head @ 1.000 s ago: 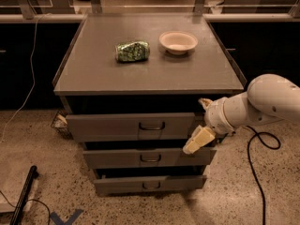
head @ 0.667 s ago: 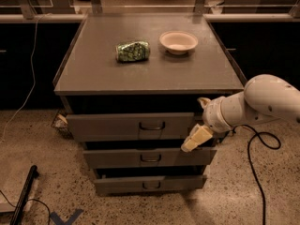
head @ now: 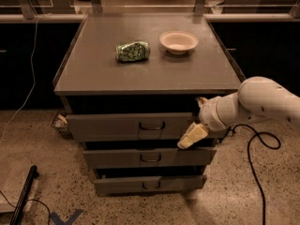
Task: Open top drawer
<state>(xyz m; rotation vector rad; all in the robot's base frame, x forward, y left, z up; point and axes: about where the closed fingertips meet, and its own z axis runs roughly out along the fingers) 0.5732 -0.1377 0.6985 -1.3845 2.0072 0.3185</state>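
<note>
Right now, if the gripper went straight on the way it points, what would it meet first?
The gripper, at the right end of the top drawer, points down and to the left in the picture. It would probably meet the front of the middle drawer first, though depth is unclear.

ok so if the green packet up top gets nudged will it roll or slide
Probably slides or half-rolls: the green packet lies on its side, rounded and crinkly, so likely light and squashy. The flat cabinet top gives it little to catch on. The gripper is low by the top drawer, far from it.
</note>
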